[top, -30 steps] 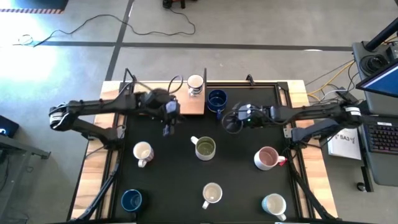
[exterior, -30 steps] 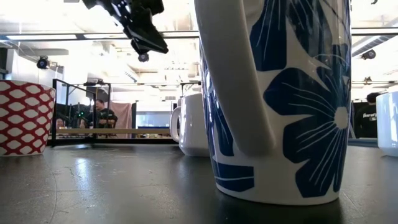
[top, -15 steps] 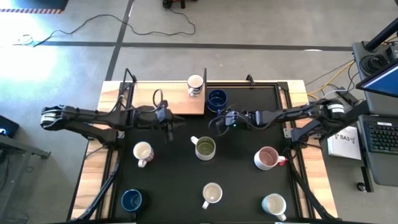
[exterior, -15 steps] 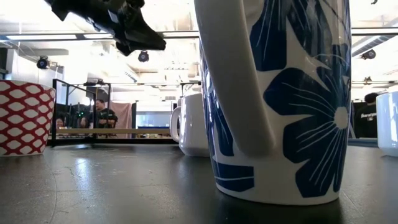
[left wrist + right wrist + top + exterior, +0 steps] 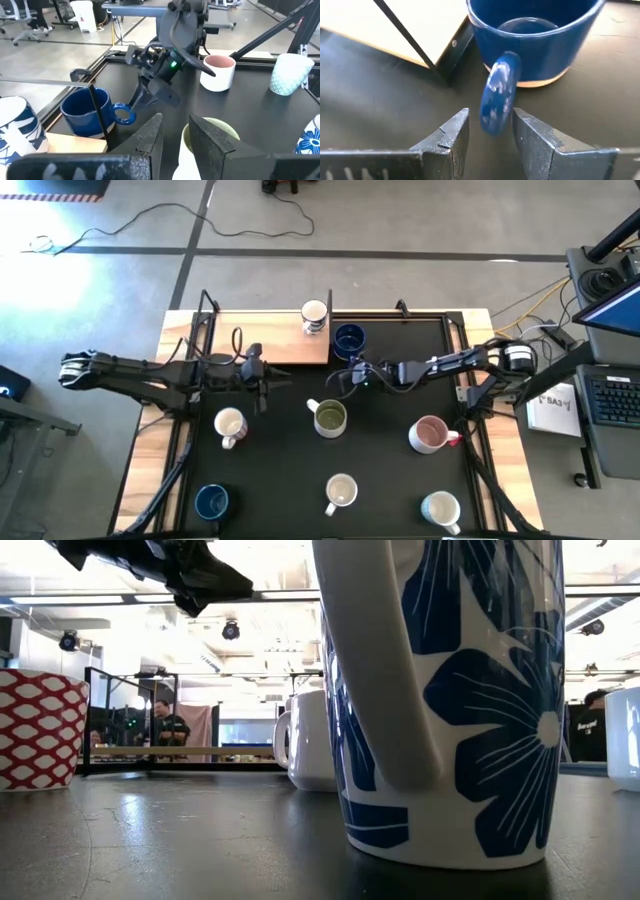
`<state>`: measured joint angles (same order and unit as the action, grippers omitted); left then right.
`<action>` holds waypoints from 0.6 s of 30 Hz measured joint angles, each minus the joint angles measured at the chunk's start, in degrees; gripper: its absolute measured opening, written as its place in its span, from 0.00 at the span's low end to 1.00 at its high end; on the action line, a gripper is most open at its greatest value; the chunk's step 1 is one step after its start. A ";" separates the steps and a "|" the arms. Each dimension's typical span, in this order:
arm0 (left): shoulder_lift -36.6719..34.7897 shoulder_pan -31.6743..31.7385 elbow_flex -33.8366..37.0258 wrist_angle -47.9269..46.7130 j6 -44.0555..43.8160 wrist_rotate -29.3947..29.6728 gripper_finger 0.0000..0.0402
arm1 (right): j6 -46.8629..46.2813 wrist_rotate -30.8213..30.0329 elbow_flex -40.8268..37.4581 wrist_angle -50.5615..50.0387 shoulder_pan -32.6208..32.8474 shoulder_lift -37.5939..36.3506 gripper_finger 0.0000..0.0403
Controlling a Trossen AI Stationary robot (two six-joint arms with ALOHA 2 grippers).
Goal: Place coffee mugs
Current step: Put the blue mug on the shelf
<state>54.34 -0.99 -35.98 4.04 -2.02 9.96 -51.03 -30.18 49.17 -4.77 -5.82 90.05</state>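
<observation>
The dark blue mug (image 5: 535,35) is met at its handle by the open right gripper (image 5: 490,132); contact is unclear.

The left gripper (image 5: 262,380), parted and empty, is held clear.

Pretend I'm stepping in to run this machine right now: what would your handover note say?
Right hand: open, its two fingers either side of the handle of the dark blue mug next to the wooden board; not yet gripping.
Left hand: empty, waiting above the mat near the board.
Done: one printed mug stands on the board.
Left: seven mugs on the black mat, among them the olive-green one, the pink one and a second blue one.
</observation>
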 joint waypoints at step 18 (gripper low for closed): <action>-2.42 -0.02 -3.70 -8.24 -3.21 -1.85 0.19 | 7.40 0.13 0.03 3.22 -1.48 2.11 0.12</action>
<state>51.92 -1.02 -39.68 -4.19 -5.23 8.11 -43.64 -30.06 49.20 -1.56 -7.30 92.15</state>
